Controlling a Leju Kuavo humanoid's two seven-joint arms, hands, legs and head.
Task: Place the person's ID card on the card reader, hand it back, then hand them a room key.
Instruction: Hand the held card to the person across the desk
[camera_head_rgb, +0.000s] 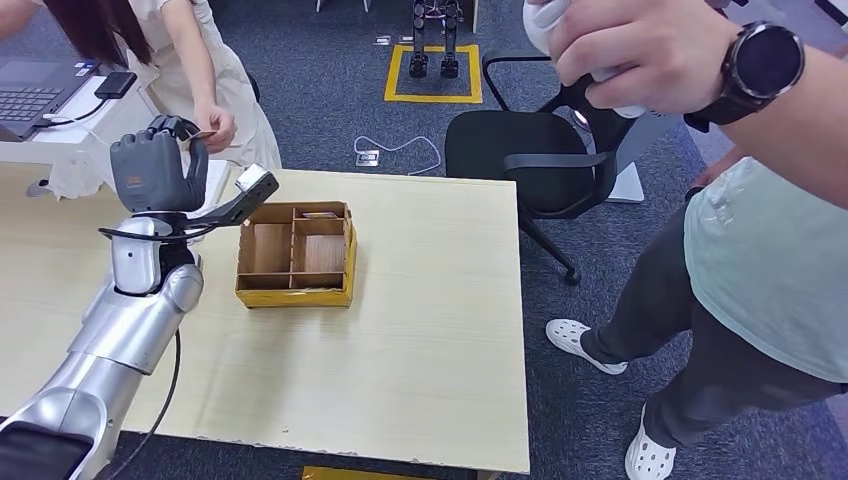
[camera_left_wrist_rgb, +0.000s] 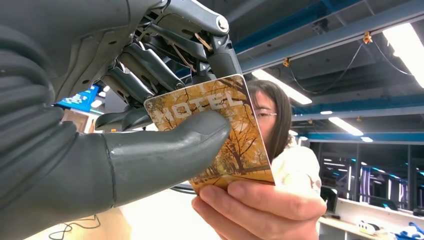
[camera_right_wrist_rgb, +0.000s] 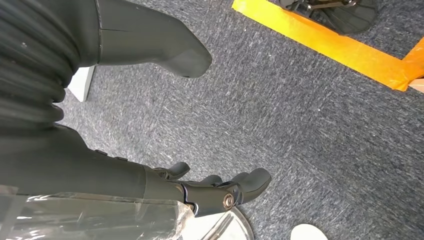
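Observation:
My left hand (camera_head_rgb: 155, 170) is raised above the table's far left side. It pinches a room key card (camera_left_wrist_rgb: 220, 135), printed with autumn trees and the word MOTEL, between thumb (camera_left_wrist_rgb: 165, 150) and fingers. A person's hand (camera_left_wrist_rgb: 260, 210) grips the card's free end from across the table; in the head view that hand (camera_head_rgb: 218, 128) meets the card (camera_head_rgb: 205, 134) at my fingertips. My right hand (camera_right_wrist_rgb: 125, 175) hangs over grey carpet with its fingers loosely apart and nothing in them.
A yellow divided box (camera_head_rgb: 296, 255) sits on the wooden table (camera_head_rgb: 430, 350) just right of my left arm. A laptop (camera_head_rgb: 35, 90) lies at the far left. A black chair (camera_head_rgb: 530, 150) and a second standing person (camera_head_rgb: 760, 230) are to the right.

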